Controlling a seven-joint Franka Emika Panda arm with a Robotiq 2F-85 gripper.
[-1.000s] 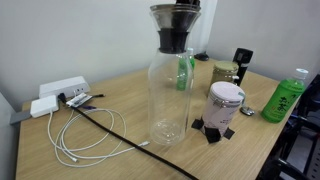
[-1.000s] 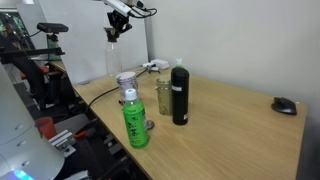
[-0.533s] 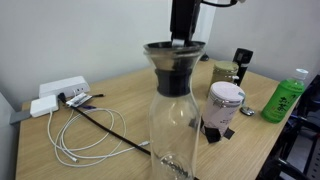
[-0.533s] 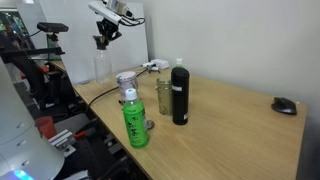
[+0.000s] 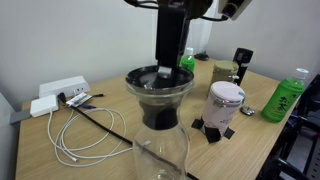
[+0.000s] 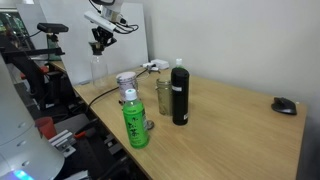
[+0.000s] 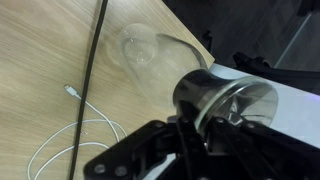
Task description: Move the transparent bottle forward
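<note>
The transparent bottle (image 5: 160, 150) is a tall clear glass carafe with a dark funnel filter (image 5: 160, 92) on top. It stands large in the foreground of an exterior view. It also shows small at the table's left end in an exterior view (image 6: 100, 70). My gripper (image 5: 168, 68) reaches down from above and is shut on the funnel's rim. In the wrist view the gripper (image 7: 192, 128) clamps the rim, and the bottle's glass body (image 7: 145, 50) stretches down toward the wooden table (image 7: 40, 60). I cannot tell whether its base touches the table.
Behind the bottle are a white canister (image 5: 225, 103), a glass jar (image 5: 225, 72), a small green bottle (image 5: 186, 62) and a larger green bottle with a white cap (image 5: 284, 95). A black bottle (image 6: 179, 95) stands mid-table. A power strip (image 5: 62, 90) and cables (image 5: 90, 135) lie beside it.
My gripper has carried the transparent bottle away from the other containers toward the table's near end. It has grown larger in one exterior view and shifted left in the other.
</note>
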